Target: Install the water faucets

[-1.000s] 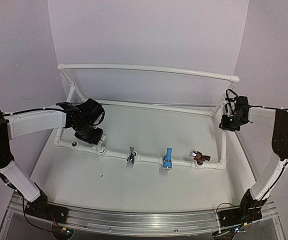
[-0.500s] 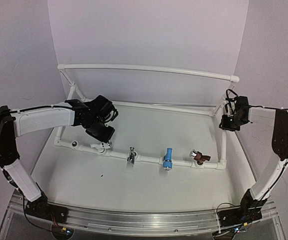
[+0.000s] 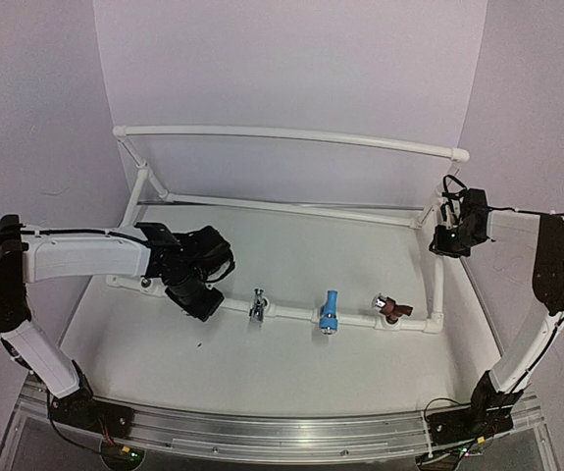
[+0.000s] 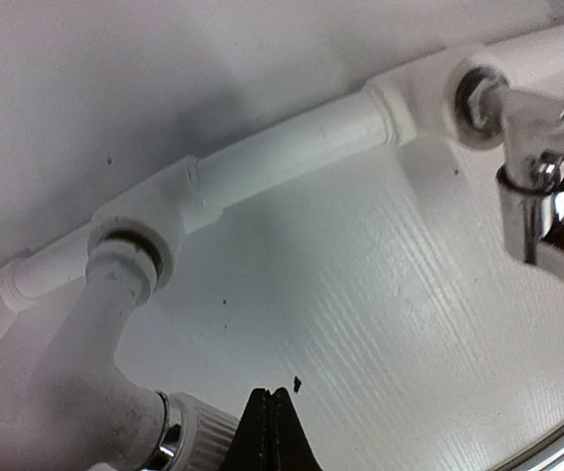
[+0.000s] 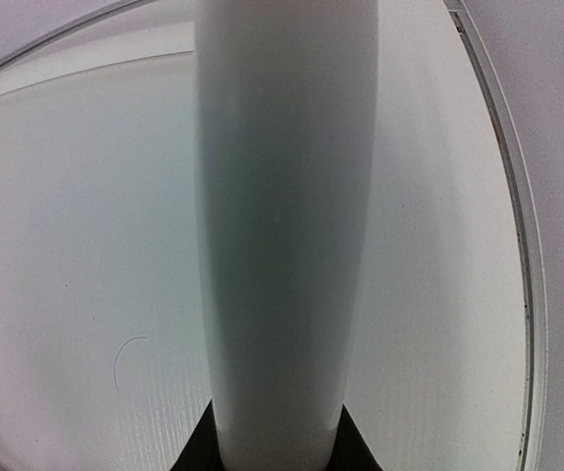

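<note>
The white faucet [image 4: 100,373] sits plugged into a socket near the left end of the pipe frame [image 4: 291,147]. To its right along the same front run are the chrome faucet [image 3: 258,306], the blue faucet [image 3: 329,311] and the brown faucet [image 3: 391,310], all low over the counter [image 3: 262,363]. The left gripper [image 4: 270,427] hangs just beside the white one, tips pressed together on nothing, forearm stretched level, wrist tipped down. The right gripper [image 3: 450,238] is clamped on the frame's right post, likely bracing it, elbow raised.
</note>
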You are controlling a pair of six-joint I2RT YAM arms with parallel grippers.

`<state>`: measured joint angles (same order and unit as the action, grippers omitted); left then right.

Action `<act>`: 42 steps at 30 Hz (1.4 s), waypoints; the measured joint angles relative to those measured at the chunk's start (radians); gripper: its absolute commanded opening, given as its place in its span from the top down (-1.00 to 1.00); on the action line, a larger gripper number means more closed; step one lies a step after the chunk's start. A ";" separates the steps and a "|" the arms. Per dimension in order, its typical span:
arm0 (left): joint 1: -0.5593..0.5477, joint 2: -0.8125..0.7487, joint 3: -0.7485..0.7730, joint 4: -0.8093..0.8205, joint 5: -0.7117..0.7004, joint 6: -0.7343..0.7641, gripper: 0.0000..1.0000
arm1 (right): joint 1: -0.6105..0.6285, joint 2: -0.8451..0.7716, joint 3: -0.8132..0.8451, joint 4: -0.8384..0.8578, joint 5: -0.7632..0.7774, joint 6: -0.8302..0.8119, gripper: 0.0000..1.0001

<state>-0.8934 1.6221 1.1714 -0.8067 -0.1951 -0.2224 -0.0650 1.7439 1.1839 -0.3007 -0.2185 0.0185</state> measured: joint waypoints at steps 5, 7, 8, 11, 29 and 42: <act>0.002 -0.084 -0.071 -0.059 -0.045 -0.056 1.00 | -0.002 0.000 0.000 0.000 -0.004 0.000 1.00; 0.014 -0.114 -0.072 -0.070 -0.065 -0.079 1.00 | -0.002 0.000 0.000 -0.001 -0.004 0.000 1.00; 0.024 -0.129 -0.072 -0.072 -0.071 -0.088 1.00 | -0.003 0.000 0.000 -0.001 -0.004 0.000 1.00; 0.089 -0.175 -0.089 -0.061 -0.065 -0.104 1.00 | -0.003 0.000 0.000 -0.001 -0.004 -0.001 1.00; 0.216 -0.208 -0.098 -0.005 -0.115 -0.107 1.00 | -0.009 0.000 0.000 -0.002 -0.007 -0.007 1.00; 0.096 -0.400 -0.145 -0.044 0.094 -0.118 0.99 | -0.015 0.004 0.013 -0.019 -0.007 -0.010 1.00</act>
<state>-0.7971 1.2225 1.0268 -0.8511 -0.1012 -0.3408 -0.0805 1.7477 1.1967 -0.3197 -0.2259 0.0080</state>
